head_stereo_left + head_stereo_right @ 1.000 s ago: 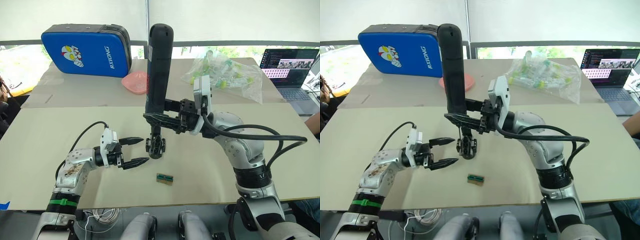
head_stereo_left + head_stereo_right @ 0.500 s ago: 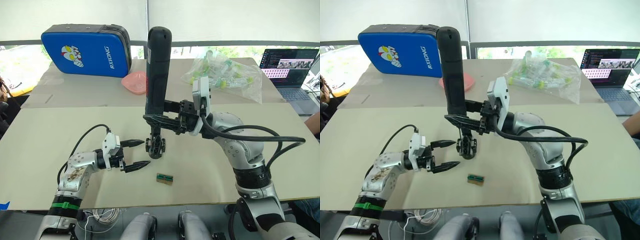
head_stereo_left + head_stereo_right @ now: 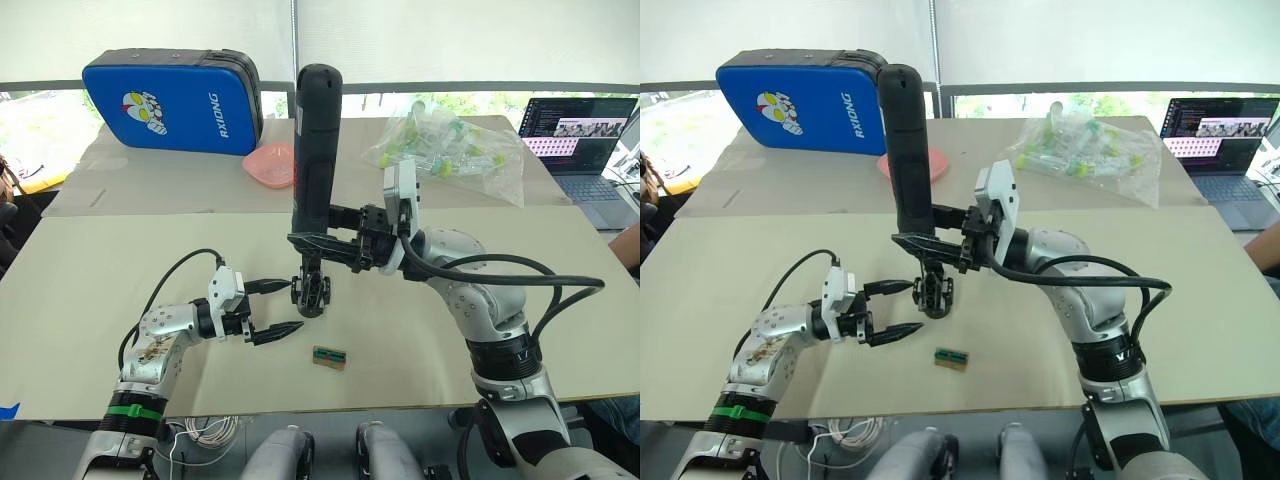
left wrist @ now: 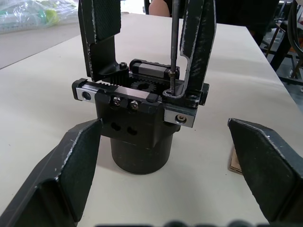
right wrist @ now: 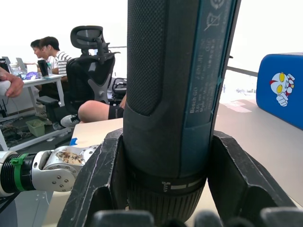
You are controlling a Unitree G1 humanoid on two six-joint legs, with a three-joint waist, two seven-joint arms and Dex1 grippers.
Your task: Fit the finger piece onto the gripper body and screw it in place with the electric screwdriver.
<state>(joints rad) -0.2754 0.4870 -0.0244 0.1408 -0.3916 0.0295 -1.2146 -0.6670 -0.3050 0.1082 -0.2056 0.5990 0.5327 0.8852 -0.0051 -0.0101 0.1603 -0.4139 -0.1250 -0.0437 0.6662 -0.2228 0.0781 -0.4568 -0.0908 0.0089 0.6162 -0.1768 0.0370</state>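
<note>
The gripper body [image 3: 311, 292] stands upright on the tan table [image 3: 420, 350], a chunky black block [image 4: 139, 123] with two black fingers rising from it. The finger piece [image 4: 199, 42] sits on the body's slide. The electric screwdriver [image 3: 314, 140] stands upright over the body, and its thin bit [image 4: 173, 47] reaches down to a screw at the finger piece's base. My right gripper [image 3: 312, 240] is shut on the screwdriver's lower barrel [image 5: 175, 94]. My left gripper [image 3: 293, 306] is open just left of the body, with its fingers [image 4: 66, 175] on either side and apart from it.
A small green part [image 3: 329, 357] lies on the table in front of the body. At the back are a blue case [image 3: 175, 100], a pink bowl [image 3: 272, 163], a clear plastic bag [image 3: 450, 145] and a laptop [image 3: 575, 130]. People sit at desks beyond the table [image 5: 52, 56].
My left gripper has barely moved, just left of the gripper body, still open. The screwdriver stays upright on the body in my right gripper.
</note>
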